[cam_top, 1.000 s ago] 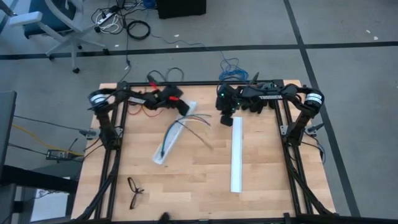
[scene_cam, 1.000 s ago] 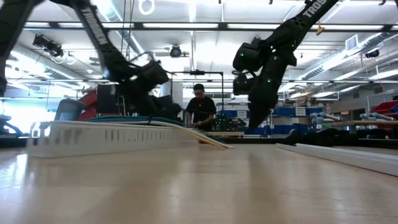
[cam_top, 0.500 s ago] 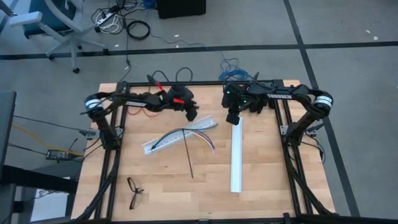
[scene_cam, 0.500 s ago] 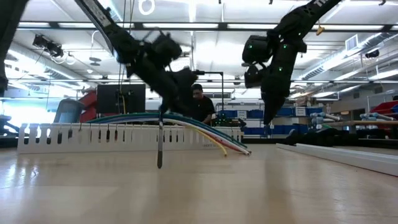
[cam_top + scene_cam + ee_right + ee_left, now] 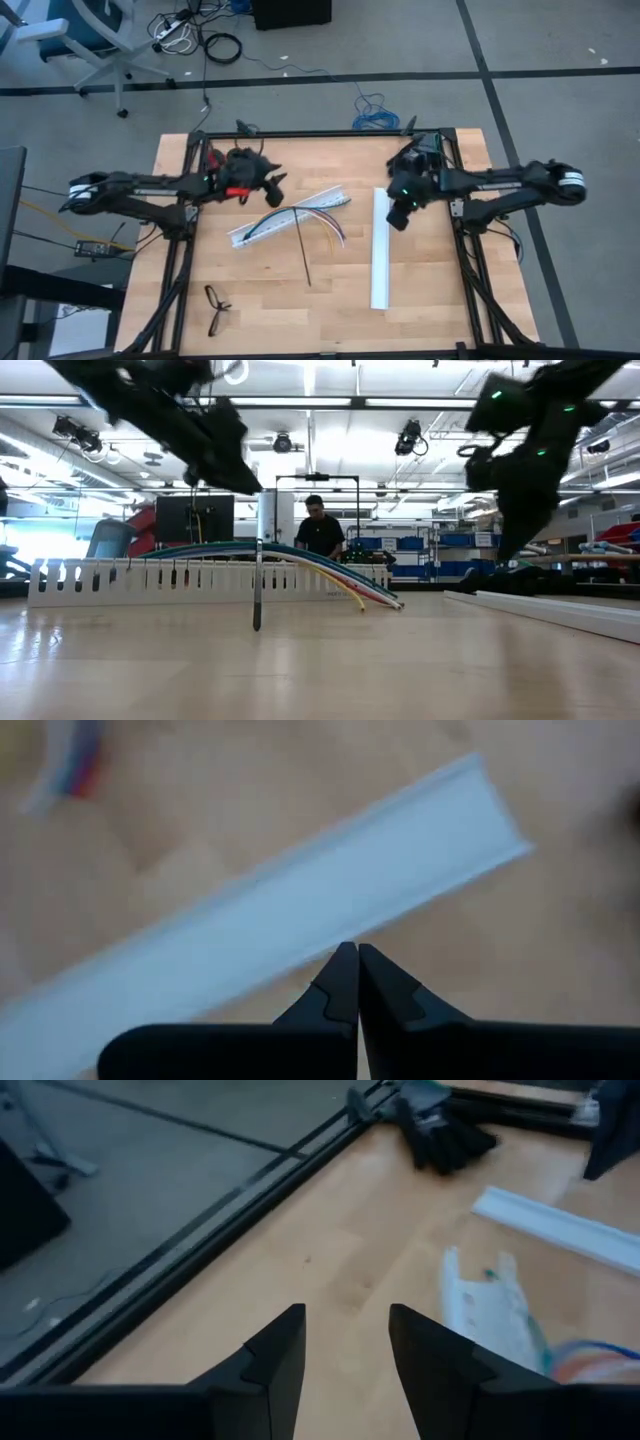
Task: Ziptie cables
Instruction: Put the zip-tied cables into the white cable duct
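The cables (image 5: 312, 212), thin blue, yellow, white and orange wires, lie along a white slotted rail (image 5: 255, 230) in the middle of the table; the low view shows the cables (image 5: 320, 565) arching over the slotted rail (image 5: 120, 582). The ziptie (image 5: 303, 255), a thin black strip, slopes down from the bundle toward the near edge. In the low view the ziptie (image 5: 257, 595) is seen end-on. My left gripper (image 5: 270, 183) (image 5: 345, 1315) is open, above the table left of the rail's far end. My right gripper (image 5: 397, 218) (image 5: 350, 952) is shut over the plain white rail (image 5: 280, 920).
The plain white rail (image 5: 380, 260) runs far to near on the table's right half. Black-framed glasses (image 5: 216, 308) lie near the near left corner. Black frame bars (image 5: 185, 260) line both sides. A person (image 5: 320, 532) stands in the room behind.
The slotted rail with the cables turned about from a far-to-near slant to lying nearly left to right, then stayed. The ziptie came to lie on the table. My left gripper drew back toward the left edge and rose. My right gripper moved toward the near right, over the plain rail.
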### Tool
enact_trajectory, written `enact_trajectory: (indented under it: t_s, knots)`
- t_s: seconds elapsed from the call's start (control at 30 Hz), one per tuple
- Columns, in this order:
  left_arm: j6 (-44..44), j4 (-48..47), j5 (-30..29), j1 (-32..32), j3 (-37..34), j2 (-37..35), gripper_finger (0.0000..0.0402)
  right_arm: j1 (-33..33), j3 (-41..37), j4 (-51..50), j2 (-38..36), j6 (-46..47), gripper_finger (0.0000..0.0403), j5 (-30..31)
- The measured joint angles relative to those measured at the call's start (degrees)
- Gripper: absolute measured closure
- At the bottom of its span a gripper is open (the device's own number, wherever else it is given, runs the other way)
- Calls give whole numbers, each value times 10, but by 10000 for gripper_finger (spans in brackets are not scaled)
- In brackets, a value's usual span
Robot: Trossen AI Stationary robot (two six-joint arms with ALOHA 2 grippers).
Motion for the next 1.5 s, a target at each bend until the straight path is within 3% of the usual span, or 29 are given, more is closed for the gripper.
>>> enact_trajectory:
  t_s: [0.17, 0.43, 0.53, 0.67, 0.77, 0.83, 0.93, 1.0, 1.23, 1.37, 1.5]
  knots:
    - [-33, -59, -121, -109, -19, -51, 245, 119, -45, 152, -37, 79, 403, 43]
    - [-76, -109, -260, -267, -21, -45, 245, 254, -45, 378, 81, 86, 403, 163]
    - [-117, -154, -306, -303, -20, -45, 245, 266, -45, 465, 151, 65, 402, 187]
    - [-175, -173, -314, -332, -47, -45, 245, 254, -45, 622, 250, 55, 401, 203]
    - [-223, -174, -313, -342, -86, -45, 245, 235, -45, 740, 319, 23, 402, 196]
    - [-255, -173, -313, -345, -110, -45, 245, 218, -36, 781, 355, -6, 402, 161]
    - [-288, -172, -313, -345, -132, -44, 245, 196, -1, 765, 384, -53, 402, 91]
    - [-300, -175, -313, -345, -137, -45, 245, 183, 28, 722, 392, -62, 402, 79]
    - [-285, -174, -318, -345, -136, -45, 245, 152, 168, 409, 388, -102, 403, 81]
    - [-284, -175, -318, -345, -136, -45, 245, 147, 250, 226, 388, -115, 403, 132]
    - [-284, -175, -318, -345, -136, -45, 245, 143, 301, 125, 387, -115, 401, 206]
